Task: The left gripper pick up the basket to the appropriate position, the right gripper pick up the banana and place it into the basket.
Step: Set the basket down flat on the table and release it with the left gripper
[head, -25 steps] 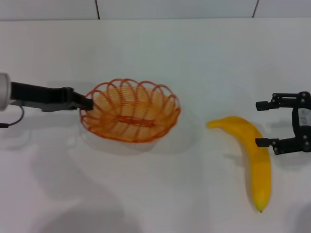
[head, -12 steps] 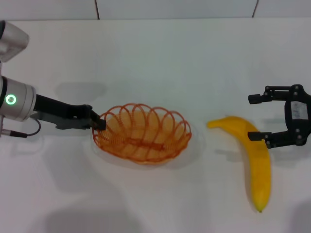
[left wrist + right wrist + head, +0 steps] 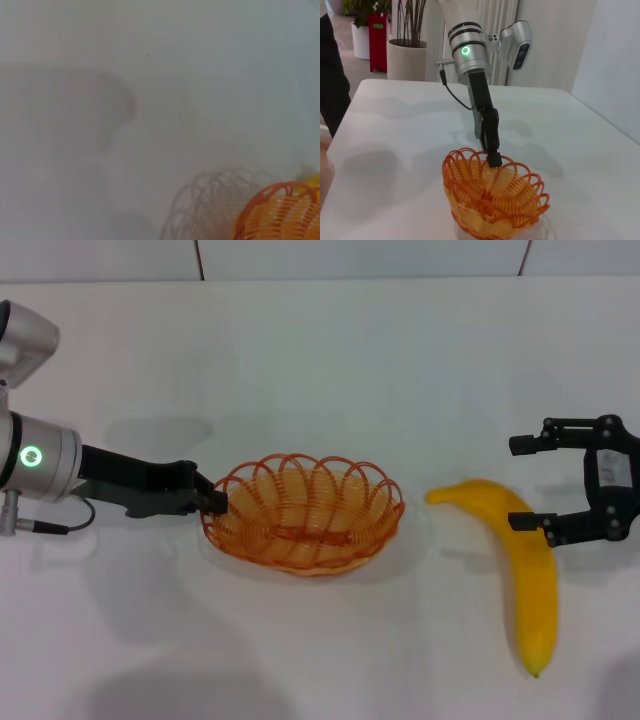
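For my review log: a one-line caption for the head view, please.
Left tool grips the orange basket rim; open right tool sits beside the banana.

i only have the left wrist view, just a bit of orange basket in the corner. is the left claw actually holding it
Observer: Yes. In the head view the left claw is clamped on the basket at its rim, on the side facing the left arm.
Operator: where is the banana
Observer: The banana lies on the table to the robot's right of the basket, apart from it.
Operator: has the right claw got it
Observer: No. The right claw is open beside the banana's upper end, with nothing gripped.
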